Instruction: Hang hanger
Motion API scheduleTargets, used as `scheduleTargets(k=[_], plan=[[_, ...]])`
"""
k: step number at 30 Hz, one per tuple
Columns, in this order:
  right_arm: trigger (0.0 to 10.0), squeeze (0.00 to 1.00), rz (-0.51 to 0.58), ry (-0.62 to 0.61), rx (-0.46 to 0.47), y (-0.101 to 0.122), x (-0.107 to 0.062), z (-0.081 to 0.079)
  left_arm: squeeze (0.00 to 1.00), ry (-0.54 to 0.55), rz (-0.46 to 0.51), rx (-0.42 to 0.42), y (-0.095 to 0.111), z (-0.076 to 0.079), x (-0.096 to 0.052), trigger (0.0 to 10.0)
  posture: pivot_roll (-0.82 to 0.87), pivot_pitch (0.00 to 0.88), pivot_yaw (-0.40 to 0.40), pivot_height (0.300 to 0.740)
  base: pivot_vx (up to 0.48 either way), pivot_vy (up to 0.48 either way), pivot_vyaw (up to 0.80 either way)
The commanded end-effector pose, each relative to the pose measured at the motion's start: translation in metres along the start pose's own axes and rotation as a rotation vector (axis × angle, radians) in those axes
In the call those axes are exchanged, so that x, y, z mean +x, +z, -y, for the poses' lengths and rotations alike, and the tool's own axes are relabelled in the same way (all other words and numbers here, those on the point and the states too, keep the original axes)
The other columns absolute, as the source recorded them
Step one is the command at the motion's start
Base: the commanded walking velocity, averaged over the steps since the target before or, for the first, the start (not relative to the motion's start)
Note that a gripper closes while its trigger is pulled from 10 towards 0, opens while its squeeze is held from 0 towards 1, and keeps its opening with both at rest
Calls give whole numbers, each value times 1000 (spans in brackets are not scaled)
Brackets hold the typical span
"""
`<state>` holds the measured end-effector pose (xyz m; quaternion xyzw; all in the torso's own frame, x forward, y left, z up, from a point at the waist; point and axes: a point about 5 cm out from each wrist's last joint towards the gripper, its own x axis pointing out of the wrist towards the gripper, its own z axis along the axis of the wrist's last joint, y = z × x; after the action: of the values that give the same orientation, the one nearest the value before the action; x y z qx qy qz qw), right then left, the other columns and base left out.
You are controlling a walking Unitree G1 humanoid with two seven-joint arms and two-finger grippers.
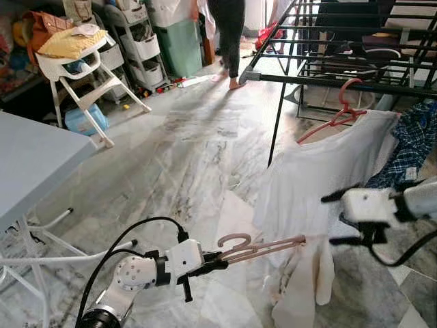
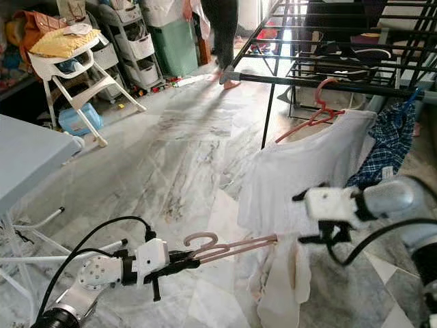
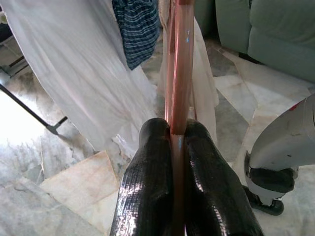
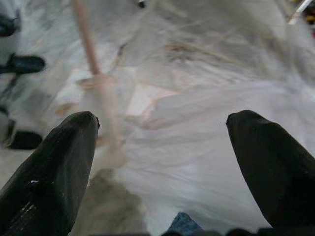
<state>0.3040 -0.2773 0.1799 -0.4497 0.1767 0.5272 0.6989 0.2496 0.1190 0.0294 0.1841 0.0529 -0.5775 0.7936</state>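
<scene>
Hanger [image 1: 263, 247] lies almost level, its long axis running from your left tool [image 1: 213, 260], clamped on the hook end, toward the pale garment [image 1: 300, 273]. Your right tool [image 1: 336, 219], fingers spread apart, moves near the far end. Rack rail [image 1: 328, 83] is above. Cloth hides the hanger's far arm.

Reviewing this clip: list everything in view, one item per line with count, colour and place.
Held hanger: 1, pink, in left gripper, cream garment on its far end.
Hung hanger: 1, pink, on drying rack, carrying white shirt.
White shirt: 1, hanging from rack.
Checked garment: 1, blue, right of shirt.
Drying rack: 1, black, upper right.
High chair: 1, white, upper left.
Table: 1, grey, left.
Person: 1, dark trousers, background.
Left gripper: shut on hanger.
Right gripper: open, beside shirt.
</scene>
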Motion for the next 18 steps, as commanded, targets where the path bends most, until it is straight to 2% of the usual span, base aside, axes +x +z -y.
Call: scheduleTargets(k=[1, 7, 11, 12, 14, 16, 18], plan=[[10000, 1000, 14, -11, 19, 0, -8, 3, 0, 40, 0, 23, 1, -10, -7, 0, -144, 4, 137, 740, 0, 0, 0], [10000, 1000, -10, -17, 34, -8, -7, -4, 0, 89, -10, 36, 2, -19, -11, 0, -140, 3, 143, 740, 0, 0, 0], [10000, 1000, 2, -183, 32, -8, 3, 4, 0, 197, -14, 42, 2, -31, -19, 0, -138, 3, 144, 740, 0, 0, 0], [10000, 988, 15, -216, 32, -8, 8, 3, 0, 254, -6, 18, 2, -37, -22, 0, -135, 4, 145, 740, 0, 0, 0], [10000, 980, 25, -223, 32, -8, 9, 2, 0, 271, -4, 15, 2, -38, -23, 0, -134, 4, 146, 740, 0, 0, 0], [10000, 910, 59, -269, 39, -5, 14, 2, 0, 298, 4, 6, 2, -40, -24, 0, -129, 5, 148, 740, 0, 0, 0], [10000, 906, 81, -312, 42, -3, 18, 4, 0, 309, 11, 1, 2, -40, -24, 0, -128, 6, 147, 740, 0, 0, 0]])
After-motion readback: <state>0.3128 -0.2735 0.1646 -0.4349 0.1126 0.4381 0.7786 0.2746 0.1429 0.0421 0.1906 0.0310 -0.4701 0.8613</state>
